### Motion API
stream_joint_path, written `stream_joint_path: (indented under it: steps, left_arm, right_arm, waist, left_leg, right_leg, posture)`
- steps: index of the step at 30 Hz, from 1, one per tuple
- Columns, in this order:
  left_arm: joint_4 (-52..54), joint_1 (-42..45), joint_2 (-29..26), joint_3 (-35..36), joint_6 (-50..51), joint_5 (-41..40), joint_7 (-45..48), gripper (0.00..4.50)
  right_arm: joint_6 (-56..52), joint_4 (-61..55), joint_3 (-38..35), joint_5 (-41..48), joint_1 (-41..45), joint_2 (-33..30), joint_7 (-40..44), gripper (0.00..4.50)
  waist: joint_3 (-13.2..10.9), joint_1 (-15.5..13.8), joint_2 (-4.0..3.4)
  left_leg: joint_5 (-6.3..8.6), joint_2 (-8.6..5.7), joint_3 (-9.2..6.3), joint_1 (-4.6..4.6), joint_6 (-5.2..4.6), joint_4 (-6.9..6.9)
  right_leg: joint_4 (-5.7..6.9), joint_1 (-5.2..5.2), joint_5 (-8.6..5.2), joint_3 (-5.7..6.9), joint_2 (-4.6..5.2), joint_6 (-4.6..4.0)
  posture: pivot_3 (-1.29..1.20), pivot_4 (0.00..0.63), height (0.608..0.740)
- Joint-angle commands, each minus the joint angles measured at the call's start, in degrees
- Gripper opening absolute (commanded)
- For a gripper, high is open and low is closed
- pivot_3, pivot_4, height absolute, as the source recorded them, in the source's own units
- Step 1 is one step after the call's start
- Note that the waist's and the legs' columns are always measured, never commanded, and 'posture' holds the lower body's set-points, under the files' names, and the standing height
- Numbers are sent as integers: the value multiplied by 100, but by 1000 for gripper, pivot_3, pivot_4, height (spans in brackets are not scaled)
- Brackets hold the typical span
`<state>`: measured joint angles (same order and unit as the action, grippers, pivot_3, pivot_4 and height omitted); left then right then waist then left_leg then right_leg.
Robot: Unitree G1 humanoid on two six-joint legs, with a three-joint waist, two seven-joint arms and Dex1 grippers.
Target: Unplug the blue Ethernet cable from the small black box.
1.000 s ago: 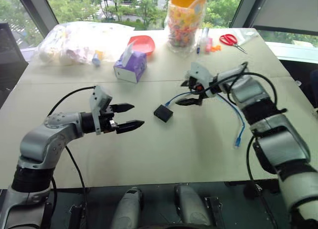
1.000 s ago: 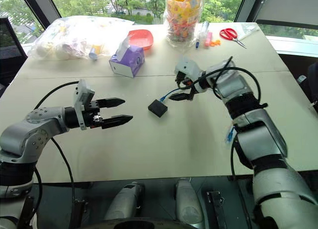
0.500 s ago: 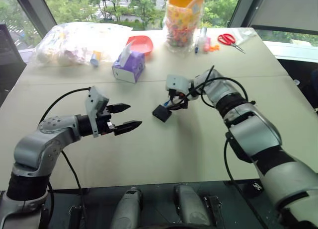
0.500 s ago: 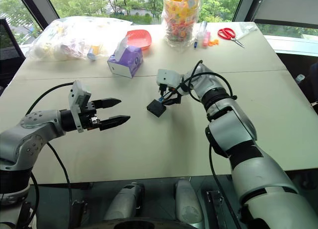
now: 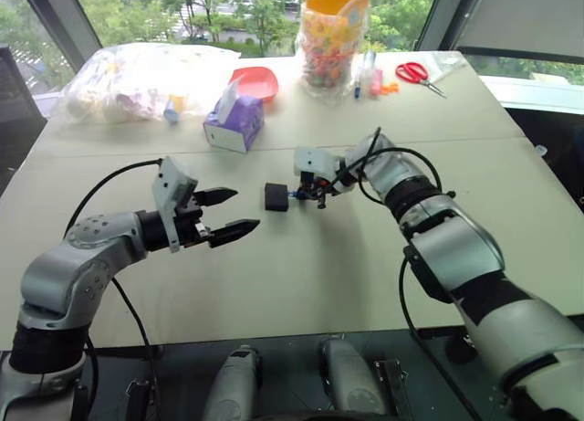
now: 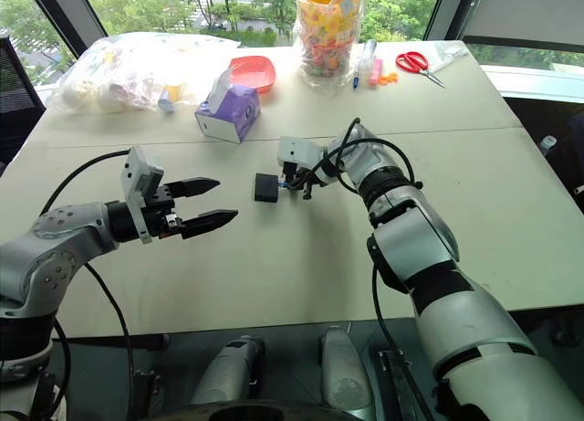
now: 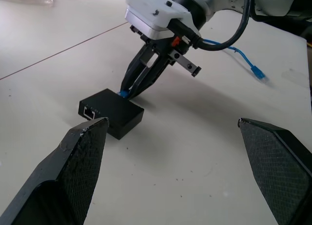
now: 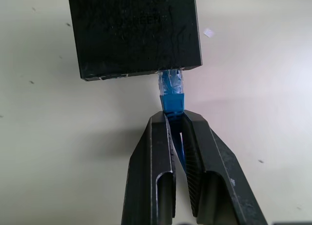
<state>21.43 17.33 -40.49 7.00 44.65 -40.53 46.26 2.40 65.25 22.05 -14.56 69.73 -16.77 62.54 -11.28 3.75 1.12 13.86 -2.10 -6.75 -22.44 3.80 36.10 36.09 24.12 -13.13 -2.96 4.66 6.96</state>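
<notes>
Head views, right gripper (image 5: 306, 194): closed on the blue Ethernet cable (image 5: 294, 195) just behind its plug, fingers angled down toward the table (image 5: 301, 284).
Head views, small black box (image 5: 276, 196): lies flat on the table directly past the right gripper's fingertips, joined to them by a short run of blue cable.
Head views, left gripper (image 5: 230, 212): fingers spread wide, holding nothing, hovering above the table; the box sits ahead of its tips and well apart from them.
Head views, far side: a purple tissue box (image 5: 235, 123), a red bowl (image 5: 258, 81), a clear bag (image 5: 137, 78), a jar of coloured bits (image 5: 331, 39) and red scissors (image 5: 416, 73) stand well beyond both grippers.
Left wrist view: the left gripper's own two fingers (image 7: 73, 176) stand wide apart; between and beyond them lies the box, an empty port on the side facing them, with the right gripper pinching the cable at its far edge. The cable's free end (image 7: 257, 71) lies on the table behind the right gripper.
Right wrist view: both fingers (image 8: 153, 166) squeeze the blue cord; the clear plug (image 8: 170, 82) sits seated in the box's near face, just past the fingertips.
</notes>
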Motion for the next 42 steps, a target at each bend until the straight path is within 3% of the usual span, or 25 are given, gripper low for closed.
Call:
stream_joint_path:
  steps: [1,6,9,16,25,28,35,40,42]
  left_arm:
    - [-92,253,6,-80,-67,-15,133,4500]
    - [-632,807,220,-69,118,-259,216,4500]
    - [-977,1220,377,-38,298,-434,259,4500]
    - [-1332,1817,739,-180,719,-658,247,4500]
    - [-1490,2022,1029,-147,834,-636,92,4500]
    - [-1520,1978,1094,-216,701,-476,9,3646]
    - [-1470,1901,1044,-377,586,-262,107,503]
    - [-1475,1907,789,-490,563,-167,438,537]
    - [-1465,1883,581,-548,546,-155,702,537]
  right_arm:
    - [213,-1496,-338,83,-365,-510,-336,73]
    - [142,-5081,-856,128,-1798,-1344,-701,73]
    - [-209,-6531,-1037,13,-2403,-1553,-923,73]
    - [-399,-7716,-953,-356,-2764,-1584,-1400,73]
    - [-479,-8173,-702,-543,-2909,-1585,-1432,73]
    - [-517,-8270,-657,-551,-2966,-1582,-1402,0]
    - [-739,-8413,-667,-456,-2895,-1589,-1309,0]
    - [-1980,-8642,-998,551,-2886,-1387,-823,0]
    - [-3057,-8808,-1308,1398,-2798,-1247,-521,855]
  waist:
    - [0,-7,0]
    - [0,-23,1]
    - [1,10,2]
    - [2,-5,4]
    - [2,-89,5]
    - [2,-125,5]
    - [2,-134,5]
    - [2,-119,5]
    - [2,-124,5]
  left_leg:
    - [0,-2,0,-1,0,-1]
    - [0,0,-1,-5,0,-10]
    - [0,1,1,-5,0,-8]
    - [-3,2,4,1,2,7]
    - [-3,2,4,0,2,4]
    - [-3,2,4,0,2,5]
    - [-3,1,4,0,3,5]
    - [-3,2,3,0,3,4]
    - [-3,3,2,0,2,3]
  right_leg:
    - [-1,1,0,0,2,0]
    - [-2,9,-2,0,1,2]
    - [0,11,-2,-1,1,4]
    - [0,0,-2,-2,1,4]
    - [-3,0,-2,-2,2,3]
    - [-2,0,-2,-2,2,3]
    - [-4,-2,-1,-2,2,3]
    - [-4,-1,-2,-2,1,3]
    - [-4,-1,-2,-2,2,2]
  posture:
    - [0,150,740]
    - [0,150,740]
    - [0,150,740]
    - [0,150,740]
    - [0,150,740]
    - [0,150,740]
    - [0,150,740]
    - [0,150,740]
    - [0,150,740]
